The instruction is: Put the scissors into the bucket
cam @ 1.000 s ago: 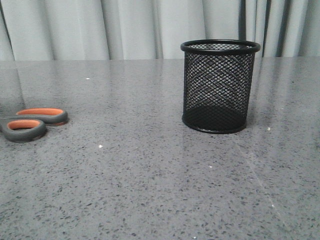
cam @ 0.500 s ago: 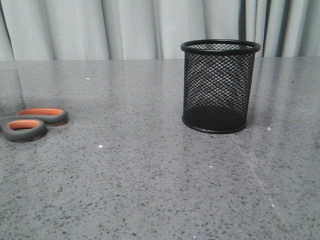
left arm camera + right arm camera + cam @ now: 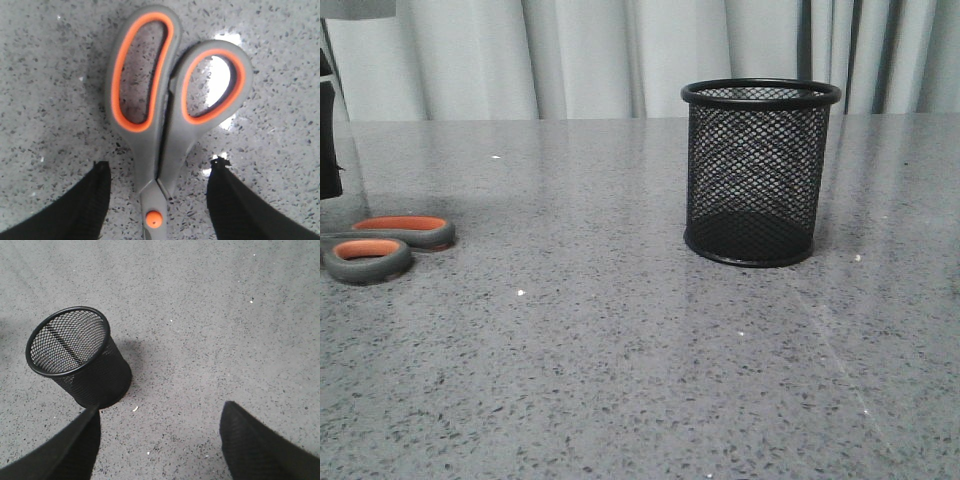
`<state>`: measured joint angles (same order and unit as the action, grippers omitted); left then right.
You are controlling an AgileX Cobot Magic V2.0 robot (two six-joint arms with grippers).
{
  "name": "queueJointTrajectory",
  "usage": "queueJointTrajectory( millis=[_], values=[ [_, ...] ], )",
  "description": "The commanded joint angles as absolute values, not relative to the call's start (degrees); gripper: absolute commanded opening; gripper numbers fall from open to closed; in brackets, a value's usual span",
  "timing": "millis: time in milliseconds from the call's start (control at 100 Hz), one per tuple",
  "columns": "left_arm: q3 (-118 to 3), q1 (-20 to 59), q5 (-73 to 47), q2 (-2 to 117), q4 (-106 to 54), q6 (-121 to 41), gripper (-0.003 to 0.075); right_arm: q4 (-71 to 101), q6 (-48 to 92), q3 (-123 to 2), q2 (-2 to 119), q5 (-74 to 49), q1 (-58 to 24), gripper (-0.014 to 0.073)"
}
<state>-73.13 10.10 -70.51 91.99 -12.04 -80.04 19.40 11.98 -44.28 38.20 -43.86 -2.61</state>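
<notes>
Scissors flat on the counter, bucket upright

The scissors [image 3: 162, 115] are framed between the spread fingers of the left hand [image 3: 160, 200], untouched; the bucket [image 3: 760, 172] stands right of centre, the right hand [image 3: 160, 440] parted off to the side of it.

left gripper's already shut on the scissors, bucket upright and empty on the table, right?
Not quite. The left gripper is open, its fingers on either side of the scissors, apart from them, as the left wrist view shows. The scissors lie flat on the table. The bucket is upright and empty.
</notes>
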Motion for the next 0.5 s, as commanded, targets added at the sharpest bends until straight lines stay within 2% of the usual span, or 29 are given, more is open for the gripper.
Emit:
queueJointTrajectory(
  millis=[0,490],
  values=[
    [-75.0,10.4,-73.2,90.9,-13.1,-80.6,0.0393,19.8,12.6,-46.3,38.6,-40.4,-2.7,0.0456],
    [-75.0,10.4,-73.2,93.7,-11.5,-80.7,0.0393,19.8,12.6,-46.3,38.6,-40.4,-2.7,0.0456]
  ],
)
